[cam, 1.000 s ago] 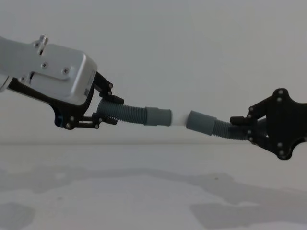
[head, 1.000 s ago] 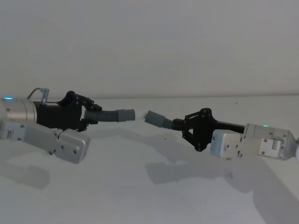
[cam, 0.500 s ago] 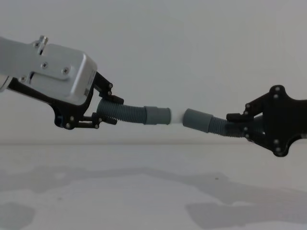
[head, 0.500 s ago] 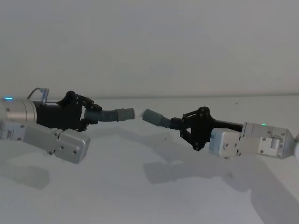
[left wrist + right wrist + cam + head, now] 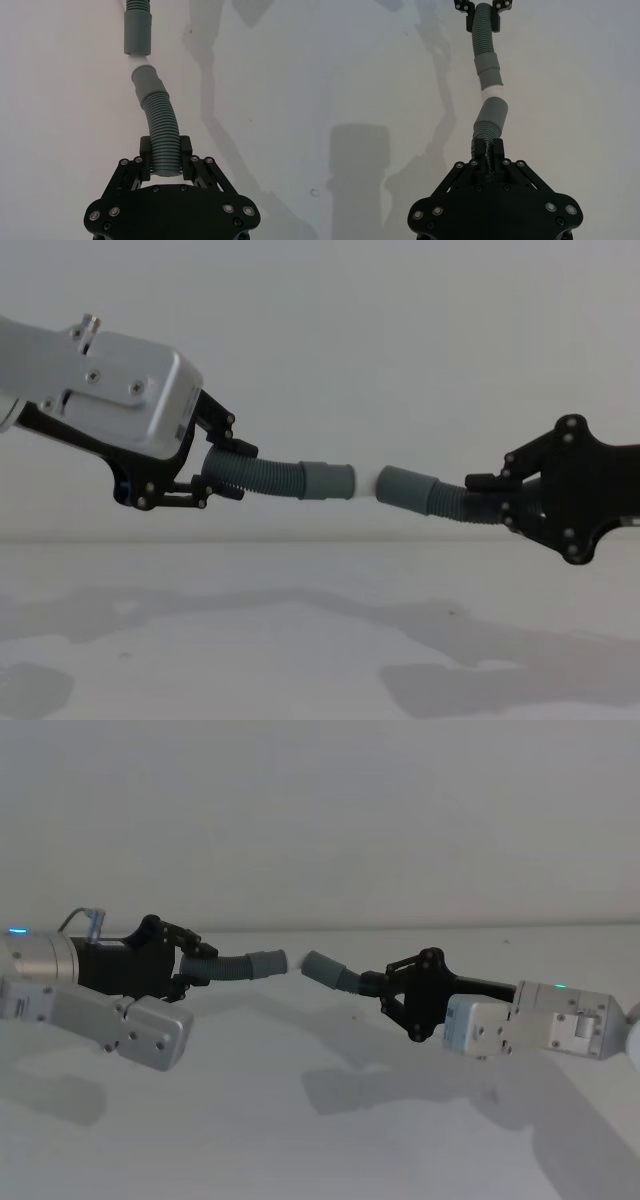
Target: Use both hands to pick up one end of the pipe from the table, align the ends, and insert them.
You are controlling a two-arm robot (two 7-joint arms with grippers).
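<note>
While both arms are reaching inward above the white table (image 5: 300, 1140), the left gripper (image 5: 212, 472) is clenching the ribbed body of the grey corrugated pipe (image 5: 262, 476), and the right gripper (image 5: 492, 502) is clamping the ribbing behind the other end. The pipe ends are hanging in the air between the two grippers, well clear of the tabletop. The left cuff (image 5: 328, 481) is showing a whitish tip (image 5: 492, 91) that is pointing at the mouth of the right cuff (image 5: 406, 488), just short of it or barely touching. The two cuffs are meeting at a slight angle, the right one tilting up toward the left.
</note>
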